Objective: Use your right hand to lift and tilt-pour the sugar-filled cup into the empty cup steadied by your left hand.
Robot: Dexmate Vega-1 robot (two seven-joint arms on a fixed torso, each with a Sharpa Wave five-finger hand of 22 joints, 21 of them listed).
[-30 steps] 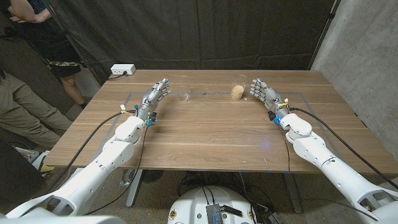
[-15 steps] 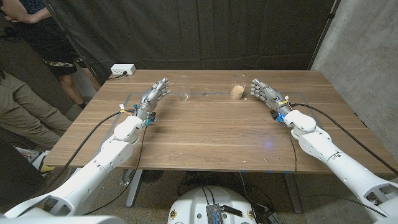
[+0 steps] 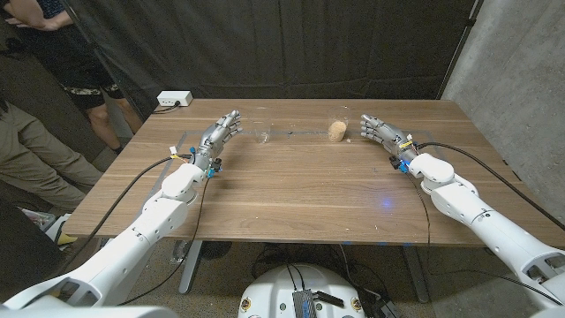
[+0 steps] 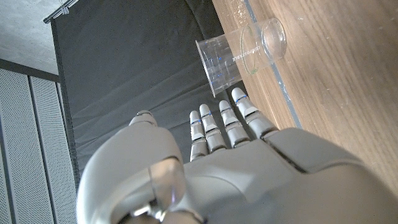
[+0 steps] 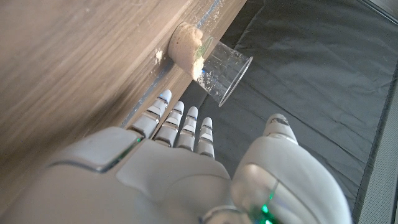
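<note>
A clear cup holding tan sugar [image 3: 336,131] [image 5: 200,52] stands upright at the far middle-right of the table. My right hand [image 3: 380,133] [image 5: 180,162] is just to its right, fingers apart, holding nothing and not touching it. An empty clear cup [image 3: 262,130] [image 4: 239,55] stands to the left of the sugar cup. My left hand [image 3: 218,139] [image 4: 230,155] waits to the left of the empty cup with a gap between them, fingers extended toward it.
The wooden table [image 3: 291,190] carries a faint blue taped outline around the work area. A white power strip [image 3: 173,100] lies at the far left corner. People stand beyond the table's left side [image 3: 35,97]. A dark curtain hangs behind.
My right arm has shifted right and forward, and the hand has edged slightly farther right and away from the sugar cup. The left hand and both cups have stayed put.
</note>
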